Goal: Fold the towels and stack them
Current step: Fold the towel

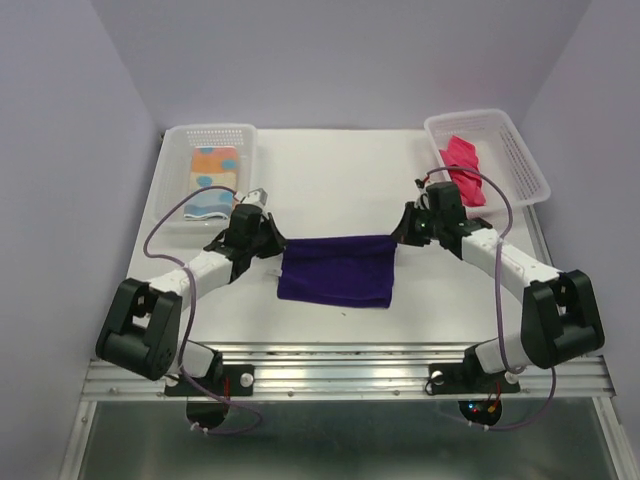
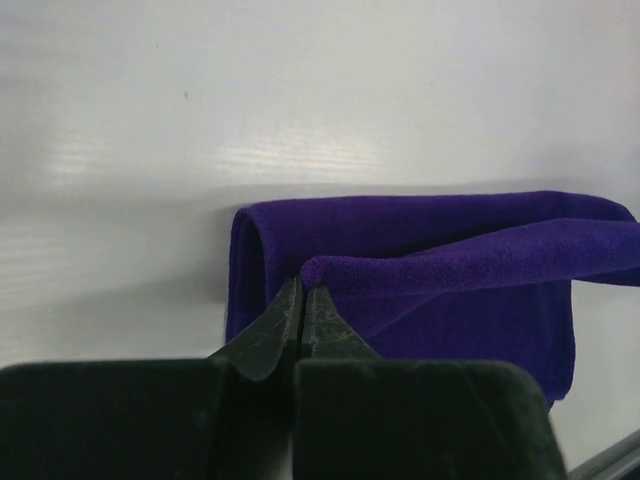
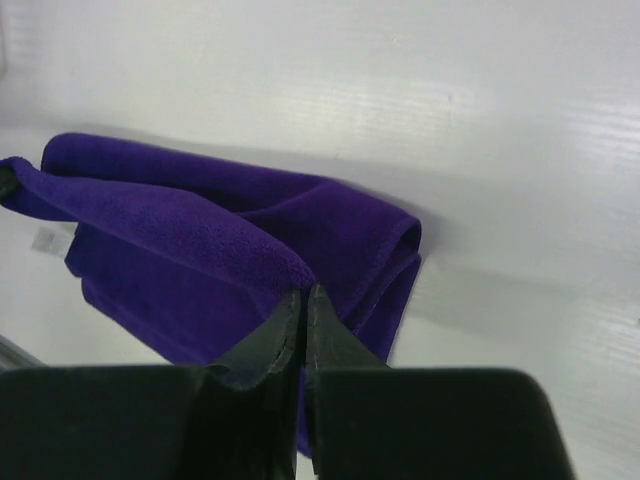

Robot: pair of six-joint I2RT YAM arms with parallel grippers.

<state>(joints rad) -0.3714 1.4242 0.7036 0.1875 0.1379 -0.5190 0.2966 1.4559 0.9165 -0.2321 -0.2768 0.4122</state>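
The deep purple towel lies on the table between the arms, its upper layer lifted and stretched. My left gripper is shut on the towel's left corner. My right gripper is shut on its right corner. In both wrist views the towel sags below the held edge, doubled over. A striped, polka-dot towel lies folded in the left basket, with another one under it. The hot pink towel lies crumpled in the right basket.
A white perforated basket stands at the back left. Another one stands at the back right. The metal rail runs along the table's near edge.
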